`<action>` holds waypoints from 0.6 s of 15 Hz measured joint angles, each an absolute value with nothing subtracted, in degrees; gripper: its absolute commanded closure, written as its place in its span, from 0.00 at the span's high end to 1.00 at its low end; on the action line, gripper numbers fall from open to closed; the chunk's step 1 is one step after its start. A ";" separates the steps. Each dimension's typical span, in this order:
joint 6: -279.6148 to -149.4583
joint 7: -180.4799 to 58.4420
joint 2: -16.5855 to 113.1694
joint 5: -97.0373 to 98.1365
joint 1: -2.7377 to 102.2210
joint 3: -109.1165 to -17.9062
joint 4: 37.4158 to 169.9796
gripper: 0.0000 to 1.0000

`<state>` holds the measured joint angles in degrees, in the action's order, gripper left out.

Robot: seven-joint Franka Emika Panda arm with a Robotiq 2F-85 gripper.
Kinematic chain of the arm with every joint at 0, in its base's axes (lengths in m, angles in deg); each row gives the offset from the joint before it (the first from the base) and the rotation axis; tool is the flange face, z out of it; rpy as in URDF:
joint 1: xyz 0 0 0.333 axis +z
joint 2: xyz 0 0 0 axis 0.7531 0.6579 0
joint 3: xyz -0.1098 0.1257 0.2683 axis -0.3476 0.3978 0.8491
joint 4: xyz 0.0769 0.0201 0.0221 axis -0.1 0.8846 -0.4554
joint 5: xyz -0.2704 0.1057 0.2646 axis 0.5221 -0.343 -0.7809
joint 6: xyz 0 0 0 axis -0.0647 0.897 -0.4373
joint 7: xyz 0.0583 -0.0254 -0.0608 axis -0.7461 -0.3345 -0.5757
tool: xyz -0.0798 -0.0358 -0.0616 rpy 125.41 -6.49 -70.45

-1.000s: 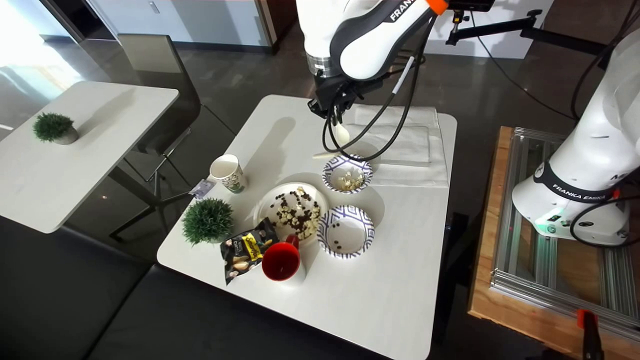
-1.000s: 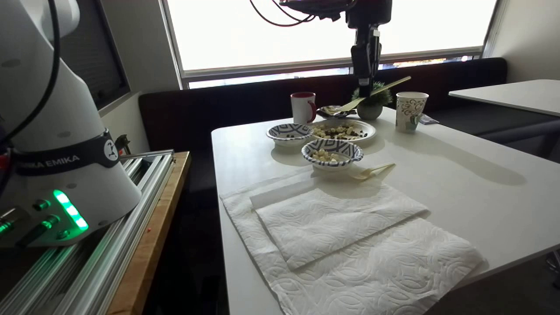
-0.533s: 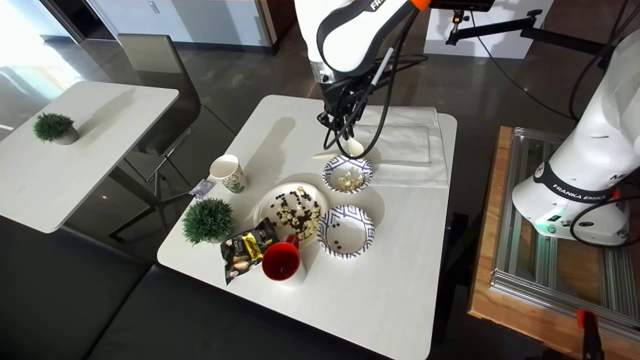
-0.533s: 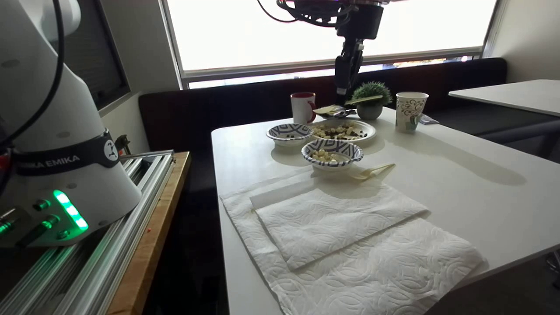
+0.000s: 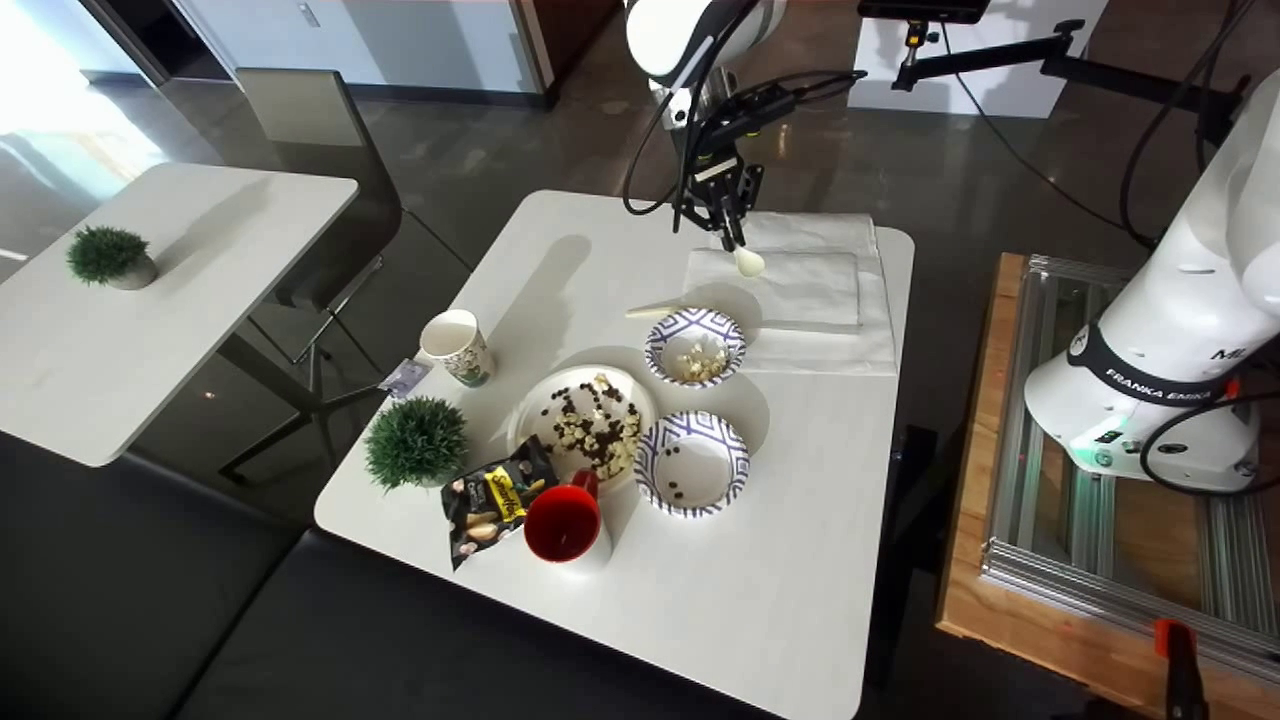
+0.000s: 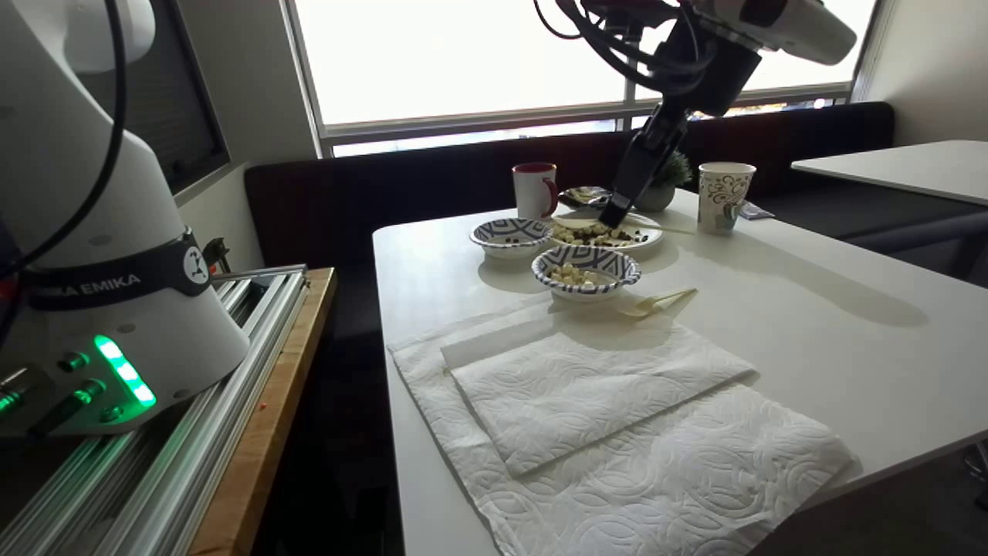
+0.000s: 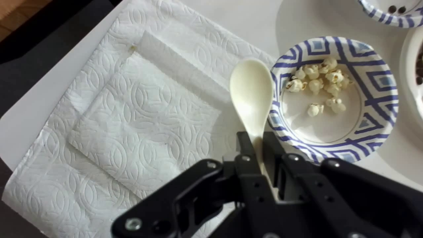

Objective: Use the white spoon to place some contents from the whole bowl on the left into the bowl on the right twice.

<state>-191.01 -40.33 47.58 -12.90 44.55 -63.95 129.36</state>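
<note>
Clasping white spoon (image 7: 251,89), hand (image 7: 258,142) hangs above table (image 5: 800,560); one bowl (image 7: 376,99) holds popcorn (image 7: 316,86).

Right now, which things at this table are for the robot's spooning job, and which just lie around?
Likely job things: white spoon; gripper holding it; popcorn bowl; other bowl with dark pieces; maybe the plate and its mixed pieces.
Just lying around: mug; snack bag; paper cup; potted plant; paper towels; loose spoon.

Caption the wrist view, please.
Black gripper holding cream plastic spoon over white paper towels, near round blue-patterned paper bowl of popcorn.
</note>
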 measured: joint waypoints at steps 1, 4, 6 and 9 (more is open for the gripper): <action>-191.02 -41.31 49.20 -13.22 44.19 -64.25 128.62 0.03; -193.74 -45.16 53.87 -14.40 43.28 -64.44 127.00 0.03; -196.05 -47.34 56.68 -14.59 42.93 -64.46 126.26 0.03; -198.66 -49.52 59.78 -14.62 42.34 -64.50 125.44 0.12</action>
